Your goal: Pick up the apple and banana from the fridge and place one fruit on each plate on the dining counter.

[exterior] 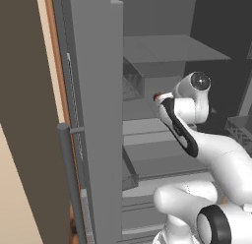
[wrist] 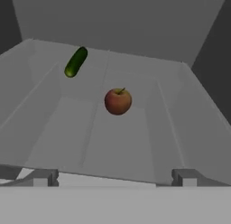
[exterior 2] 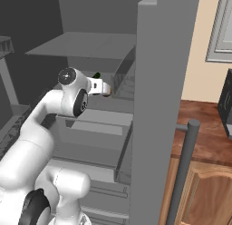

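Reaching into the fridge (exterior: 98, 115) for the apple (wrist: 118, 101), claw (wrist: 113, 175) spread wide and empty, cucumber (wrist: 75, 62) at eleven o'clock; next: advancing straight, closing around apple.

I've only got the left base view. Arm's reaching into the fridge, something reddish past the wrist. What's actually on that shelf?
Observer: In the hand view, a small round reddish-brown apple sits on the grey fridge shelf, stem up, ahead of the gripper.
Operator: Anything else near it?
Observer: A small dark green elongated vegetable lies further back, apart from the apple.
Operator: Gripper state?
Observer: Open; the two finger tips stand wide apart with nothing between them, short of the apple.
Operator: Door handle in the way?
Observer: The right base view shows the long cylindrical grey handle well off to the arm's right.
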Robot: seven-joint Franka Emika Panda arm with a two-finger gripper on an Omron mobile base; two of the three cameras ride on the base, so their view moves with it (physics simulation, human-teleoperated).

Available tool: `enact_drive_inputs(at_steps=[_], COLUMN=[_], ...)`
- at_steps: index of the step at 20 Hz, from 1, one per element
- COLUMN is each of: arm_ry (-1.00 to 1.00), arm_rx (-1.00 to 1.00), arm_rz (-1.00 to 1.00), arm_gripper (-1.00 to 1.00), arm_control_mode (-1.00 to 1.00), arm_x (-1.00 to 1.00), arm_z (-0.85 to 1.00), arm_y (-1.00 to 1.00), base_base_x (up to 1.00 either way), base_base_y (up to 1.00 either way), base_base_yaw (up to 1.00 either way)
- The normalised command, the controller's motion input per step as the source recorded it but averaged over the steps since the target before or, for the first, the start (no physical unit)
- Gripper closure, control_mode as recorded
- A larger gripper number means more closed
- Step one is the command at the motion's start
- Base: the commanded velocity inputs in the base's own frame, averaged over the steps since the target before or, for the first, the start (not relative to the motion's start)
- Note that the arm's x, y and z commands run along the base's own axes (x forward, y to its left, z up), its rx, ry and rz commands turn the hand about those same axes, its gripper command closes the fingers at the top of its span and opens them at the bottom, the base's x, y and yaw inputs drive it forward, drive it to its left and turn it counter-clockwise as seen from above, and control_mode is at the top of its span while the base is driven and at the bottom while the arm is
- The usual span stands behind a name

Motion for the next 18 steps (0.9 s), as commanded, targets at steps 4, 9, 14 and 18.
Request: enact_drive_inputs(at_steps=[4, 9, 14, 18], arm_ry=[0.06, 0.04, 0.00, 0.00], arm_rx=[0.08, 0.07, 0.09, 0.04], arm_rz=[-0.02, -0.04, -0.04, -0.03], arm_gripper=[-1.00, -1.00, -1.00, -1.00], arm_control_mode=[-1.00, -1.00, -1.00, -1.00], arm_x=[0.25, 0.42, 0.48, 0.44], arm_z=[-0.15, -0.11, -0.01, -0.07], arm_y=[-0.04, -0.05, -0.03, 0.00], base_base_x=[0.00, 0.00, 0.00, 0.00], base_base_y=[0.00, 0.00, 0.00, 0.00], base_base_yaw=[0.00, 0.00, 0.00, 0.00])
